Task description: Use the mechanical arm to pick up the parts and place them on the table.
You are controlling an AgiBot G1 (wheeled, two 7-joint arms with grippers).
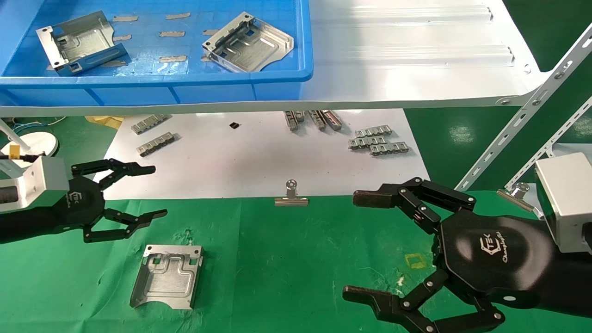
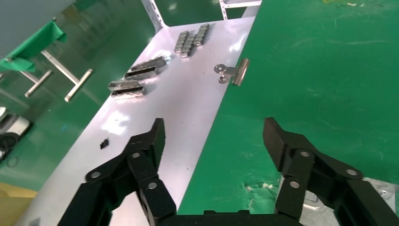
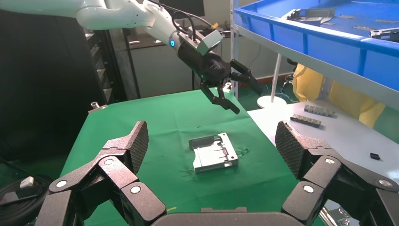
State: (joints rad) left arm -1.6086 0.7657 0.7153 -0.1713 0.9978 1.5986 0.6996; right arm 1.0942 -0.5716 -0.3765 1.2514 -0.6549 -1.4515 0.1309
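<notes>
Between the spread black fingers of the left gripper [image 1: 138, 194] nothing is held; it hovers above the green-cloth table [image 1: 286, 259], just behind one stamped metal plate [image 1: 167, 276] that lies flat on the cloth. From the right wrist view that same plate [image 3: 214, 152] sits alone on the green, with the left hand [image 3: 226, 84] raised over its far side. The right gripper [image 1: 365, 245] is also wide open and empty, high over the cloth near the front edge, well apart from the plate.

So by my reckoning one part of three is delivered. Two more plates remain in the blue plastic tray [image 1: 185, 88] on the glossy white shelf [image 1: 407, 55]: one [image 1: 78, 41] toward the tray's left end, and one [image 1: 247, 42] toward its right. Both are yet to be lifted out and brought down.

Beyond the cloth's rear edge lies a white sheet [image 1: 259, 157] carrying small grey linked strips [image 1: 377, 139] in several clusters and a tiny dark chip [image 1: 234, 125]. A silver binder clip [image 1: 291, 195] pins the sheet's front edge. Slotted white struts [image 1: 522, 125] brace the shelf on the right, and a round white base [image 1: 34, 142] stands on the green floor at the left.
</notes>
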